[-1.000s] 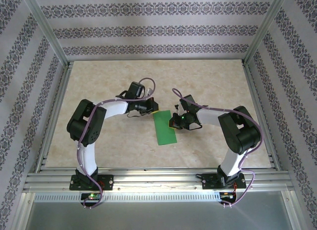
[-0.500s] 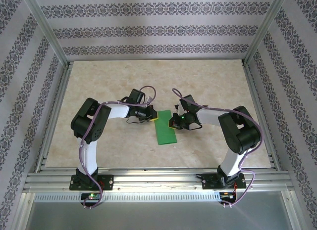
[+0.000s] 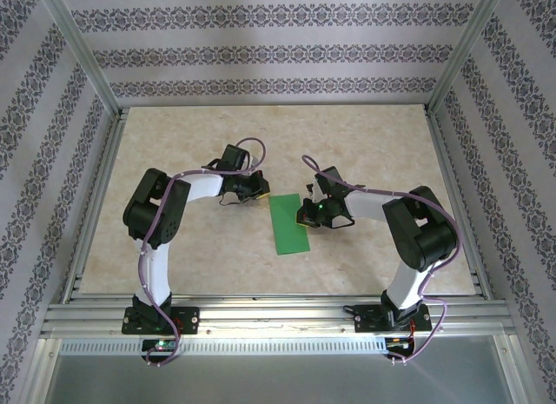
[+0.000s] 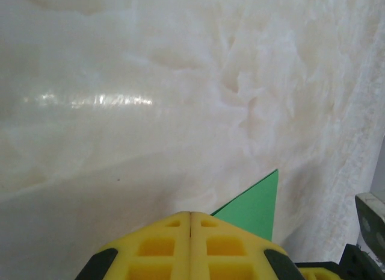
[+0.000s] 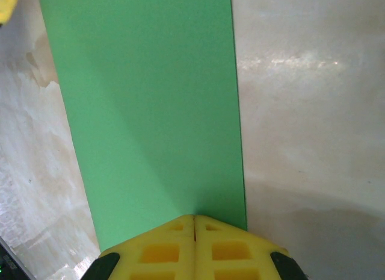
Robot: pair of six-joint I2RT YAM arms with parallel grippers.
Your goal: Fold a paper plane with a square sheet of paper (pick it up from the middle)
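Right claw (image 5: pixel 194 218) is sitting with its fingers pressed together, pinching nothing, and its tip is resting over the near edge of the green paper (image 5: pixel 150 111). I cannot tell whether it is bearing down. Left claw (image 4: pixel 190 215) is likewise pressed together and empty, hovering just beside one paper corner. The paper is lying flat as a narrow rectangle on the table (image 4: pixel 150 81), between the arms.

Risks I am watching, biggest first:
- a blunt tip dragging the whole sheet sideways
- the layers sliding out of line
- that corner catching and curling
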